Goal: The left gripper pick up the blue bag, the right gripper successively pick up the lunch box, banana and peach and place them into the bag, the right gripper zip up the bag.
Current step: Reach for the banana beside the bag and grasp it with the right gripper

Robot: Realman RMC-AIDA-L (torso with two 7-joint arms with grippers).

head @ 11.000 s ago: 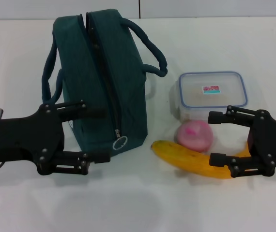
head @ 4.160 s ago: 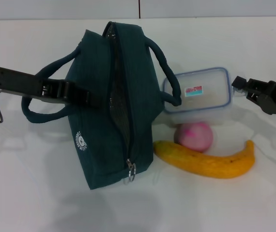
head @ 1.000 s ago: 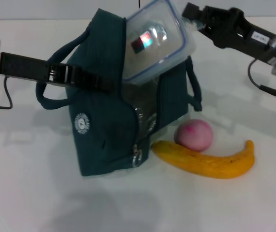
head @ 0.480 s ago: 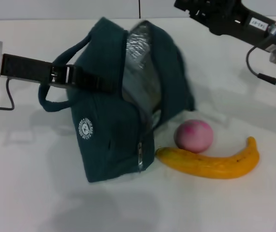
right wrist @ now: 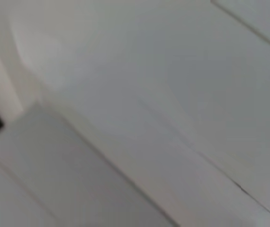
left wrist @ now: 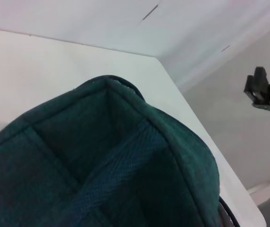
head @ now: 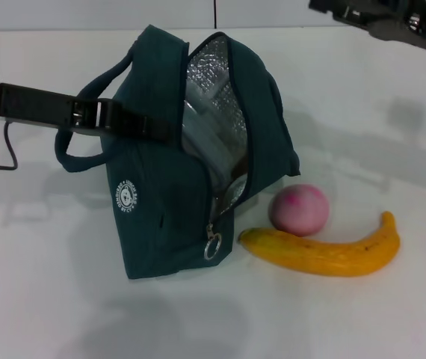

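The blue bag (head: 176,157) stands near the middle of the white table (head: 362,112), tipped a little, its zipper mouth gaping wide so the silver foil lining (head: 211,90) shows. A ring zip pull (head: 212,247) hangs at the low front end of the zipper, and a small round white logo (head: 125,194) sits on the side facing the robot's left. One padded handle (head: 86,112) loops out at 9 o'clock from the bag.

The left gripper (head: 142,127) reaches in from 9 o'clock, its black fingers pressed against the bag's upper near wall at the handle; it appears clenched on the fabric, holding the blue bag up. In the left wrist view the teal cloth (left wrist: 102,165) fills the lower part of the picture, with the table edge beyond.

The right gripper (head: 347,11) is high at about 1 o'clock from the bag, mostly cut off by the top edge of the head view; its jaws are released; whether they are still moving cannot be told. The right wrist view shows only pale blurred surfaces.

The lunch box is not visible anywhere on the table. The peach (head: 298,209) rests at 4 o'clock from the bag, just beside it. The banana (head: 321,250) lies in front of the peach, touching it, one end near the zip pull.
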